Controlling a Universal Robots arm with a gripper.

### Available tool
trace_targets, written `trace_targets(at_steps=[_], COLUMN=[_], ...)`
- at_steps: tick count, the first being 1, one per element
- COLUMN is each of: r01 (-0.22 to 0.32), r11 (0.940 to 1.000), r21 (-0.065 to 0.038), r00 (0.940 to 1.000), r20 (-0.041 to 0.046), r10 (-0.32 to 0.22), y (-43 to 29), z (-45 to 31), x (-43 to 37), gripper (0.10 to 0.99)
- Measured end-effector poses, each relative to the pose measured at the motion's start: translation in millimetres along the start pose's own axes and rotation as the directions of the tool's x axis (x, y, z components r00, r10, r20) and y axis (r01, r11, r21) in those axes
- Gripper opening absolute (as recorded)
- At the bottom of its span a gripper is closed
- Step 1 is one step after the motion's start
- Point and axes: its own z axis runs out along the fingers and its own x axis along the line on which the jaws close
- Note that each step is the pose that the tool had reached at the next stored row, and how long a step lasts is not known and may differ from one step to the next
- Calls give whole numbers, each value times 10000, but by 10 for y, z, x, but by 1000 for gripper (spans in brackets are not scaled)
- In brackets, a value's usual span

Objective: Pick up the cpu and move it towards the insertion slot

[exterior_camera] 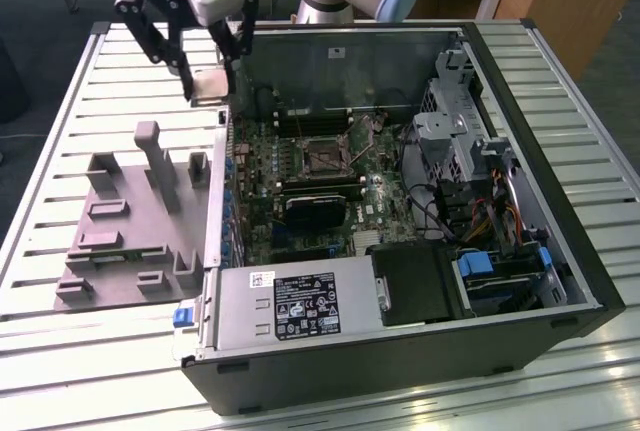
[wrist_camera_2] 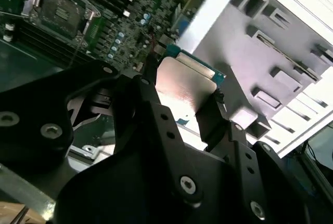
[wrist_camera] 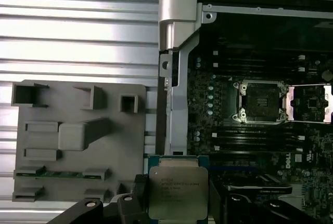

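Observation:
The cpu [wrist_camera: 177,192] is a thin square chip with a shiny metal top, and my gripper [wrist_camera: 176,199] is shut on its edges. In the exterior view the cpu [exterior_camera: 209,87] hangs in my gripper [exterior_camera: 210,91] above the case's wall on the exterior view's left, clear of the table. The second wrist view shows the cpu [wrist_camera_2: 184,86] between the black fingers [wrist_camera_2: 216,115]. The insertion slot [exterior_camera: 322,158] is a silvery-framed square socket with a dark centre on the motherboard, to the right of the gripper in the exterior view. The first wrist view shows the insertion slot [wrist_camera: 258,102] with its lid open.
A grey plastic fixture plate [exterior_camera: 130,221] with upright blocks lies on the slatted table at the exterior view's left. The open computer case [exterior_camera: 560,211] holds a black card [exterior_camera: 318,213], power supply [exterior_camera: 300,303], drive cages and cables [exterior_camera: 470,166]. The case wall [wrist_camera: 174,52] stands between fixture and motherboard.

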Motion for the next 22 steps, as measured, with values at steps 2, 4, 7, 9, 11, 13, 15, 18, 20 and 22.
trace_targets(at_steps=[2, 4, 7, 9, 11, 13, 15, 18, 20, 22], r01=[-2, 0, -2, 0, -1, -2, 0, -1, -2, 0], r11=[10000, 10000, 10000, 10000, 10000, 10000, 10000, 10000, 10000, 10000], r21=[-1, 0, -1, -1, -1, -1, 0, -1, -1, -1], r00=[10000, 10000, 10000, 10000, 10000, 10000, 10000, 10000, 10000, 10000], r20=[-1, -2, -4, -5, -7, -8, -9, -9, -11, -12], r10=[2, 0, 2, 0, 1, 2, 0, 1, 2, 0], y=[-1, -3, -5, -7, -8, -10, -12, -14, -16, -17], z=[4, 7, 12, 16, 19, 23, 26, 32, 36, 41], x=[-91, -181, -318, -409, -498, -592, -682, -817, -909, -999], gripper=[545, 545, 545, 545, 545, 545, 545, 545, 545, 545])
